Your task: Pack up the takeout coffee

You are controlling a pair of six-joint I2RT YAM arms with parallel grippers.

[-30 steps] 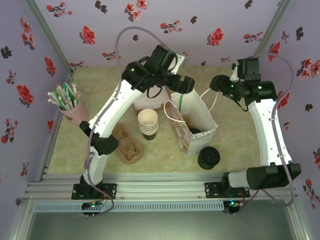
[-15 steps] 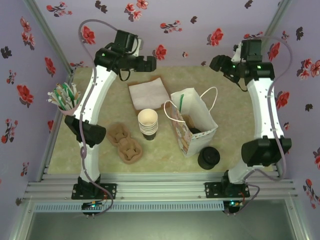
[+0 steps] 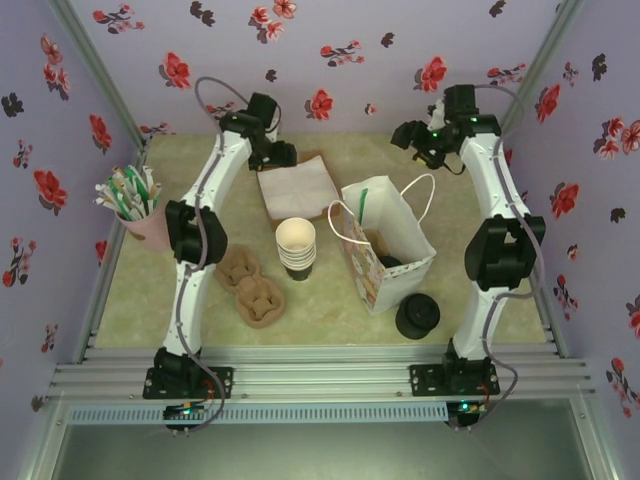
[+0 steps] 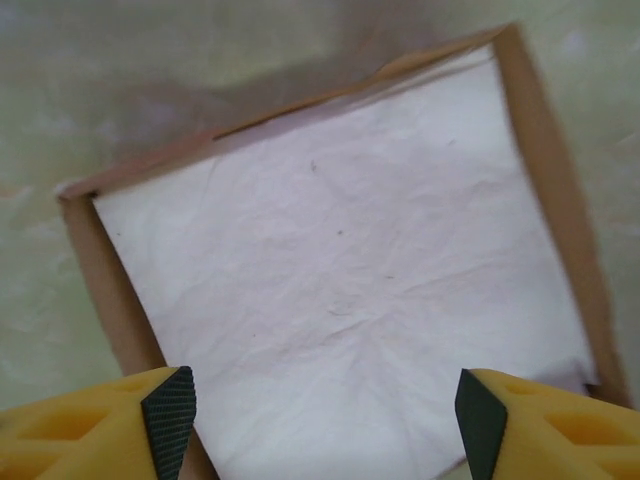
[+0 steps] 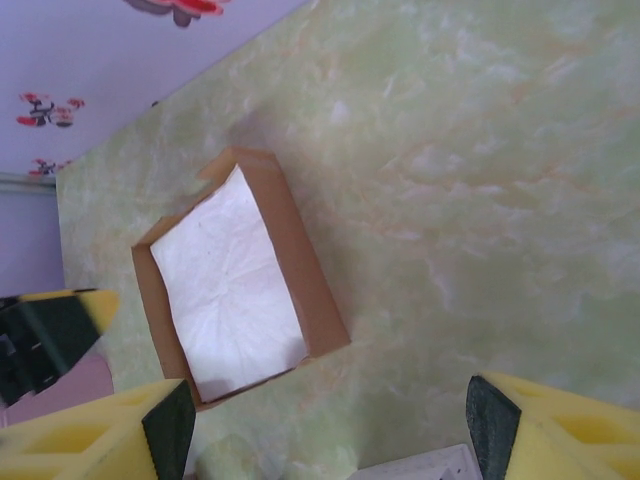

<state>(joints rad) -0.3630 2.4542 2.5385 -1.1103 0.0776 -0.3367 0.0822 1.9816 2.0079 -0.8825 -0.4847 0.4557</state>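
Both arms have drawn back from the paper bag since the earlier frames and now reach toward the rear wall. At far left of the worktop stands a pink cup of straws. The left gripper hangs over a brown tray of white napkins, its fingers apart with nothing between them. Nearer the bases lie brown cup carriers, and just right of them stands a stack of lidless cups. The bag stands open beside that stack; the takeout coffee appears as a dark shape inside its near end, mostly hidden by the bag wall. A squat pile of black lids sits just outside the bag's near corner. The right gripper is held high over the rear worktop, fingers apart and empty.
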